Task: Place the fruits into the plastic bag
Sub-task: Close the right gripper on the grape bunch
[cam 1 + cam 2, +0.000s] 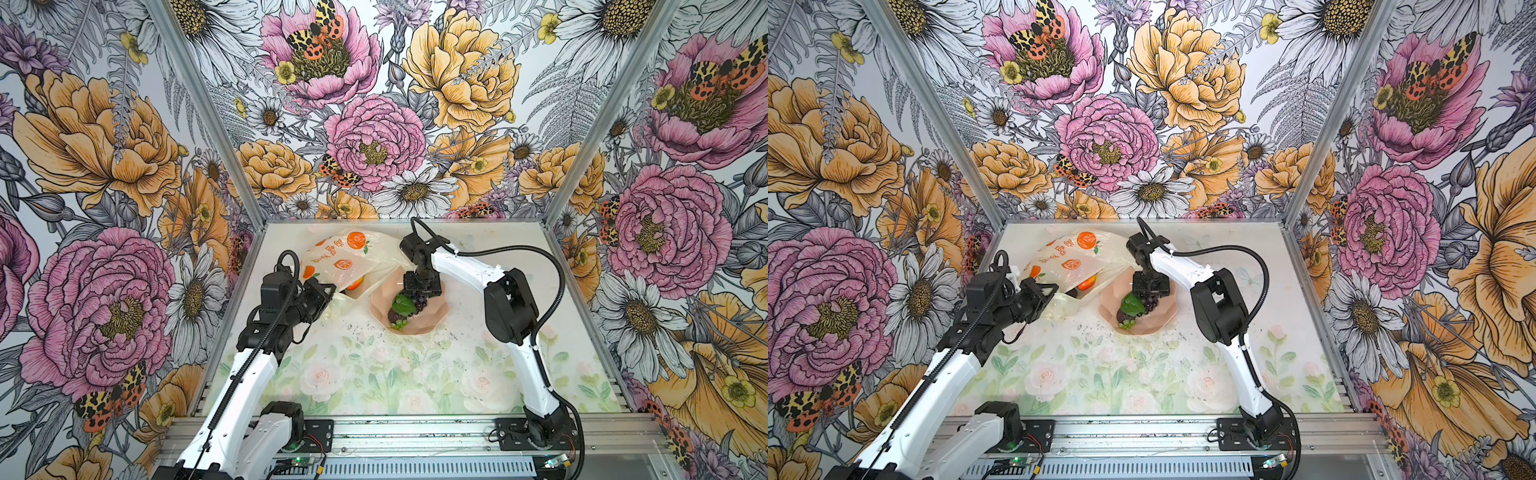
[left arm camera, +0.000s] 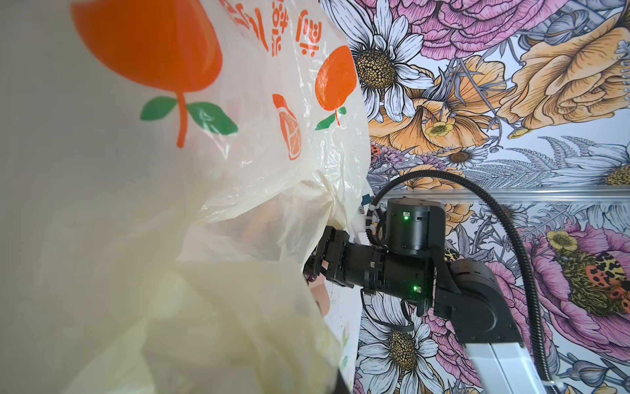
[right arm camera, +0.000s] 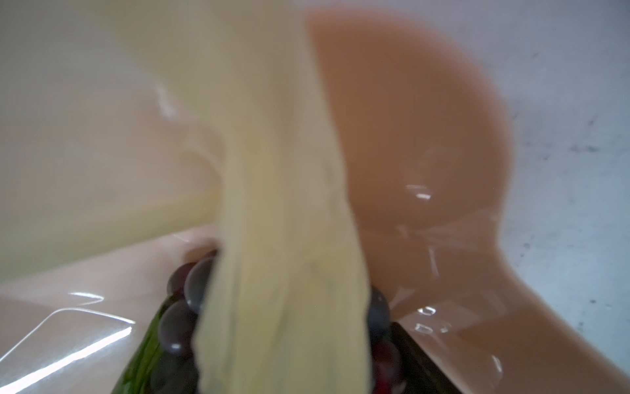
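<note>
The pale-yellow plastic bag [image 1: 345,253] [image 1: 1071,253] printed with oranges lies at the back left, its mouth facing the pink bowl [image 1: 432,322] [image 1: 1163,320]. My left gripper [image 1: 330,291] [image 1: 1054,291] is shut on the bag's lower edge; bag film [image 2: 238,153] hides its fingers in the left wrist view. An orange fruit [image 1: 355,284] [image 1: 1087,284] shows inside the mouth. My right gripper [image 1: 419,297] [image 1: 1148,296] points down into the bowl, jaws either side of the purple grape bunch [image 1: 420,306] [image 3: 177,327] with its green leaf [image 1: 402,304]. A bag strip [image 3: 272,204] hides the jaws.
At the bowl's front, a dark fruit [image 1: 392,316] and a small green fruit [image 1: 399,325] lie beside the grapes. The floral mat [image 1: 395,374] runs to the front rail. Floral walls close in the left, back and right sides.
</note>
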